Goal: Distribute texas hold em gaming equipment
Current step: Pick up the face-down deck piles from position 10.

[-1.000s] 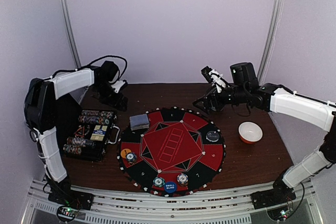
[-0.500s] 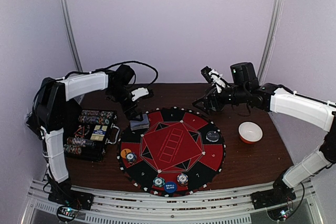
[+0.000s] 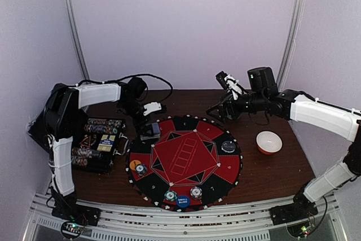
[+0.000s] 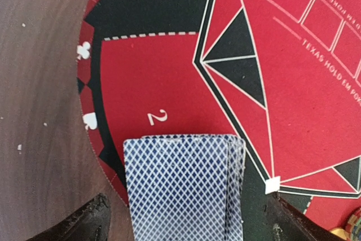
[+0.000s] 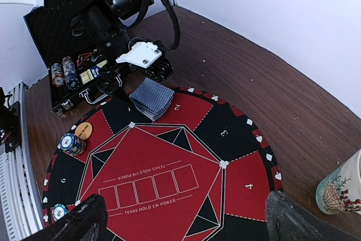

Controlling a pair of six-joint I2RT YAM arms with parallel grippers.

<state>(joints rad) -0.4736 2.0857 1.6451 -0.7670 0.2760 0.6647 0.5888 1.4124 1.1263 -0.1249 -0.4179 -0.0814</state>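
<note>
Hovering my left pincer [image 4: 192, 221] at the card deck [image 4: 183, 187]: jaws wide, one fingertip either side, nothing held. Can't tell from the wrist view whether the tips are down at card level yet.

Deck lies face-down, blue diamond backs up, at the outer edge of sector 2 on the mat [image 3: 186, 159]. Its right side looks slightly fanned, not squared.

My right pincer [image 5: 189, 218] is also wide and empty, held up over the far side of the mat.

Step, as I read it: grabbing the deck to deal. Chips [image 3: 141, 169] and buttons already sit at a few seats, but no cards are out. More chip rolls sit in the case [image 3: 101, 142].

Next move needs a straight drop, then closing across the deck evenly. A loose stack could shear if I pinch off-centre.

Readable text: "TEXAS HOLD EM POKER" on the mat centre, and seat numbers 2, 3, 4, 6. The blue button [image 3: 183, 200] reads "SMALL BLIND". Orange button [image 3: 135, 165] and dark button [image 3: 228, 146] are too small to read.
</note>
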